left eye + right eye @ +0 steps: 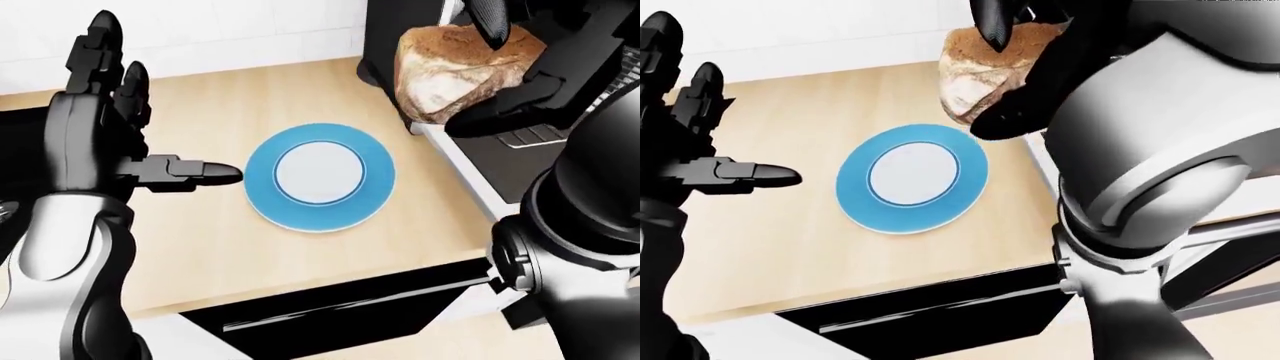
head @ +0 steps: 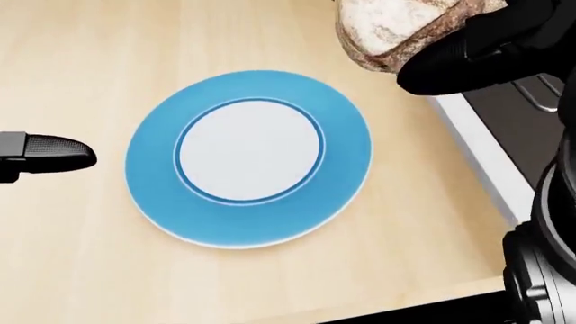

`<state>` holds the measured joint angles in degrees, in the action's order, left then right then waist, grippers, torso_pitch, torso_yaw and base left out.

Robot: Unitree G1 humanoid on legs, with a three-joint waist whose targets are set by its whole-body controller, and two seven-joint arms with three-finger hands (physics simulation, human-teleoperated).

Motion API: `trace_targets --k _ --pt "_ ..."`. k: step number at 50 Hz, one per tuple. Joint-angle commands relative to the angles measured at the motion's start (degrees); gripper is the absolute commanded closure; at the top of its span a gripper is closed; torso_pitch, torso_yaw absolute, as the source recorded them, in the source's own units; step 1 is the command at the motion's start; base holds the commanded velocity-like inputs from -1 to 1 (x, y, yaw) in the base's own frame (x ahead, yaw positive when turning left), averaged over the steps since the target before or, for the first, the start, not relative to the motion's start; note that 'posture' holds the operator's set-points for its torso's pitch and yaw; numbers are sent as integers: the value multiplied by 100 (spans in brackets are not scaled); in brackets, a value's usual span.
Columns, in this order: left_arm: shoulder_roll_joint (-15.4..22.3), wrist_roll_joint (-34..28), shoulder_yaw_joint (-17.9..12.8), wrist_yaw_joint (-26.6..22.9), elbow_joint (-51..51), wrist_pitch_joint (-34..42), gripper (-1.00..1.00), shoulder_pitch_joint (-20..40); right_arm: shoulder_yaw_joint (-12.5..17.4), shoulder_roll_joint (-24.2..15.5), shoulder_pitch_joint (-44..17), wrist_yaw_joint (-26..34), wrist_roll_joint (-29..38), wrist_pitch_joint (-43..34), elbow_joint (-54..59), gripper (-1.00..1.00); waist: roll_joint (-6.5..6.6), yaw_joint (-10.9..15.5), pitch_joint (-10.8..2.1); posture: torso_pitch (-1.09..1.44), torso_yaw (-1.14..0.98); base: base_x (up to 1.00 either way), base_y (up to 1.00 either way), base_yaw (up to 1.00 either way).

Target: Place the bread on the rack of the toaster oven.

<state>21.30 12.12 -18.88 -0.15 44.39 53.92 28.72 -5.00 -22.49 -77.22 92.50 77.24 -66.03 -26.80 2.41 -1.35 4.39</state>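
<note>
Three black fingers of the right hand (image 1: 500, 75) clamp the bread (image 1: 460, 67), held aloft between plate (image 1: 372, 176) and oven (image 1: 520, 150). Grip looks shallow; a jolt could drop it short of the rack. Left hand (image 1: 100, 127) hangs open, idle.

We see bare wooden surface (image 2: 81, 256) all round the plate (image 2: 153, 169). Our left hand (image 1: 100, 135) hangs open left of it, one finger reaching toward it. At the left-eye view's right, the toaster oven (image 1: 480, 154) stands open.
</note>
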Motion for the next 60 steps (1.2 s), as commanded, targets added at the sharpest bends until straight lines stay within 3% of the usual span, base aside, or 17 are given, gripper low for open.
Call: trace_targets --k 1,9,20,30,41,51,55,60 --pt "72 -16 -28 16 118 -173 -100 132 157 -23 -177 0 71 253 33 100 6 2 -135 0 0 0 0 0" --pt "64 0 -25 10 119 -184 -100 125 415 -344 -367 0 -67 564 255 100 15 -4 -132 0 0 0 0 0" --pt "31 -35 22 6 97 -218 -100 120 330 -1514 -486 0 -682 132 247 100 -41 14 -126 0 0 0 0 0" --pt "7 -82 41 -25 66 -247 -100 110 472 -2087 -371 0 -925 36 178 100 -71 31 -120 0 0 0 0 0" --pt "-4 -116 55 -37 26 -279 -100 99 1028 -2779 14 0 -1224 120 143 100 -114 56 -121 0 0 0 0 0" --pt "-1 -142 57 -54 37 -237 -100 134 1828 -2851 514 -12 -1208 567 258 100 -148 67 -138 0 0 0 0 0" --pt "-1 -137 55 -54 43 -218 -100 141 2018 -2971 737 -350 -1532 652 376 100 -163 77 -144 0 0 0 0 0" --pt "-13 -154 74 -54 24 -243 -100 127 2019 -2954 850 -1075 -2025 706 695 100 -171 80 -161 0 0 0 0 0"
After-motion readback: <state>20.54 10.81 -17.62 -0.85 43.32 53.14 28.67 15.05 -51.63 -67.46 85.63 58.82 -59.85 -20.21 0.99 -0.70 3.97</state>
